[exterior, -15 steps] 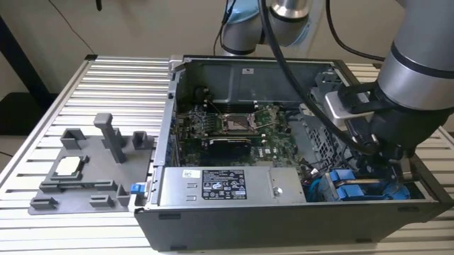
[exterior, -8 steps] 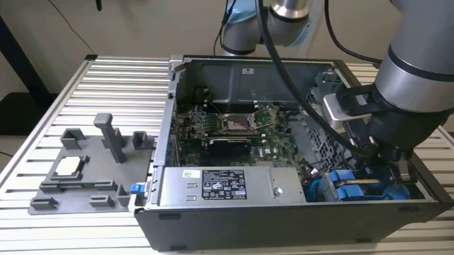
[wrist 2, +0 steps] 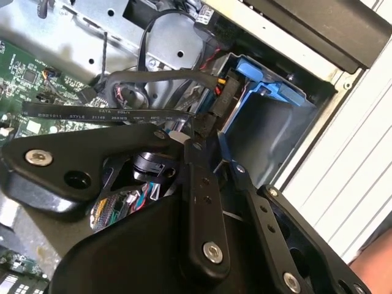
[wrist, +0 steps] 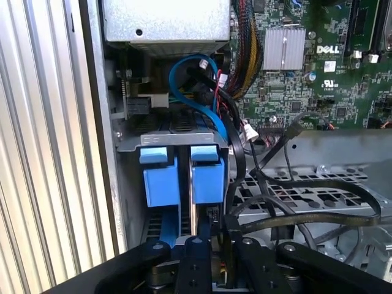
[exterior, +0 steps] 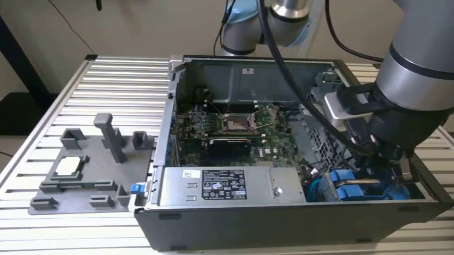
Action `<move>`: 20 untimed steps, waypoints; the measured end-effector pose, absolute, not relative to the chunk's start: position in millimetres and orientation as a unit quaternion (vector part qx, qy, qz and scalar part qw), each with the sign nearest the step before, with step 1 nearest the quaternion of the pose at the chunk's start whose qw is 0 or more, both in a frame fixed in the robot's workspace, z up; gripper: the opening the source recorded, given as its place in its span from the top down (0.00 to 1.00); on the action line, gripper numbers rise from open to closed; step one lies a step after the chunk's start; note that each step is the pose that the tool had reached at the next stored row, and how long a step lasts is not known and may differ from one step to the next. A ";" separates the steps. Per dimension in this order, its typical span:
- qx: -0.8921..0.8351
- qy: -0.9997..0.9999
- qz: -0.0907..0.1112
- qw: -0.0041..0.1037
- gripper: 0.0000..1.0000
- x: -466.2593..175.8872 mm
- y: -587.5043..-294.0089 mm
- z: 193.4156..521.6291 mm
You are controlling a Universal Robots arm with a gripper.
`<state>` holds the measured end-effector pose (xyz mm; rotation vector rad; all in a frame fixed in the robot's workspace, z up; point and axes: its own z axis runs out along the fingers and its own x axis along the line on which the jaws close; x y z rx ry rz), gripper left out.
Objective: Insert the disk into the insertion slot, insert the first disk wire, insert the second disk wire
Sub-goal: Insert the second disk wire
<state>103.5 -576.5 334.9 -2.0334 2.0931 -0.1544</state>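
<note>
Disk point(wrist: 207, 177), blue carrier tabs showing, sits upright in the insertion slot point(wrist: 131, 184) at the computer case's point(exterior: 284, 223) corner; the pincer point(wrist: 211, 245) hangs directly above, fingers point(wrist 2: 205, 202) nearly together around a black wire connector point(wrist 2: 208, 119)

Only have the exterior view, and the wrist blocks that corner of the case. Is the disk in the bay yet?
Observer: Looks like it. In the first wrist view, two blue carriers stand side by side in the grey drive cage.
Operator: Where's the gripper?
Observer: The gripper sits just off the carriers' near ends, roughly in line with the gap between them.
Operator: Any wire near it?
Observer: In the second wrist view, a flat black cable runs up to the gripper, and a black connector sits against a blue carrier. Can't tell if it's plugged in.
</note>
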 end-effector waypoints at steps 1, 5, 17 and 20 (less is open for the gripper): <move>-0.692 0.712 -0.052 0.109 0.76 103.5 -576.6 335.4; -0.692 0.712 -0.053 0.109 0.76 103.5 -576.6 340.5; -0.692 0.712 -0.053 0.109 0.76 103.5 -576.6 380.4; -0.692 0.712 -0.052 0.110 0.76 103.5 -576.5 380.5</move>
